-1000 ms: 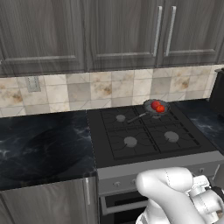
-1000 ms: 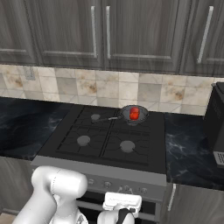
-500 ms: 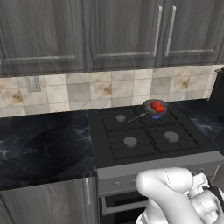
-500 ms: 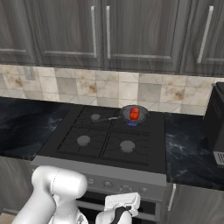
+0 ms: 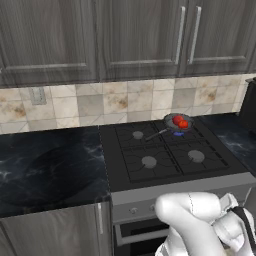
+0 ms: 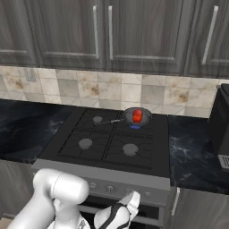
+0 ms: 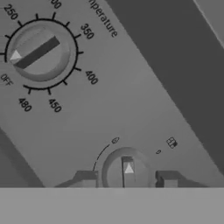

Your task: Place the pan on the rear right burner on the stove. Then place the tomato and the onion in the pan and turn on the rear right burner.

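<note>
With the pan sitting on the rear right burner of the stove, tomato and onion lie inside it touching, blue flame underneath. Gripper is at the front panel, fingers spread either side of a small knob; contact unclear. Temperature dial sits nearby.

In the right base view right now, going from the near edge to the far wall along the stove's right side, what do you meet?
Tool at the stove's knob panel → front right burner → blue flame under the pan, holding two red balls → tiled backsplash → dark cabinets.
</note>
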Controlling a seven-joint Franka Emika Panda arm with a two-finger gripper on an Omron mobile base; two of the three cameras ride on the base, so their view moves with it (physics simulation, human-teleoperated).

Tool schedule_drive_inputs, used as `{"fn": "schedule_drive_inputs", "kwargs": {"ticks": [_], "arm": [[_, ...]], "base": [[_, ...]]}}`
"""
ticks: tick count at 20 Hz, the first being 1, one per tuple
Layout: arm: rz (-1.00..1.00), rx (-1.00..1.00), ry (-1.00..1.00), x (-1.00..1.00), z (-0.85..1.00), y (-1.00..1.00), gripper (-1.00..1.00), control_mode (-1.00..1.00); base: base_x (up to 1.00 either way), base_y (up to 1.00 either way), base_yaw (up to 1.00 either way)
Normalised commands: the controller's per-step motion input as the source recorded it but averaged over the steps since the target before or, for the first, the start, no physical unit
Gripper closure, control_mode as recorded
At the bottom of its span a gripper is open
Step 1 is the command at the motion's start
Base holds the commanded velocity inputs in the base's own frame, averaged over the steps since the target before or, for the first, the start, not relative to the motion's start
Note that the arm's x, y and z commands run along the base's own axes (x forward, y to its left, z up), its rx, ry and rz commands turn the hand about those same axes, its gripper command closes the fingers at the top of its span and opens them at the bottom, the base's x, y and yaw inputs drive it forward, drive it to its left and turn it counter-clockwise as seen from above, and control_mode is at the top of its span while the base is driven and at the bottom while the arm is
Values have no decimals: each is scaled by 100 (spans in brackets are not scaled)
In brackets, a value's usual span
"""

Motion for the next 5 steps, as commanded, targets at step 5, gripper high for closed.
{"fn": "schedule_drive_inputs", "kwargs": {"ticks": [5], "arm": [[0,-45,-2,0,9,33,100,-100]], "base": [[0,0,0]]}}
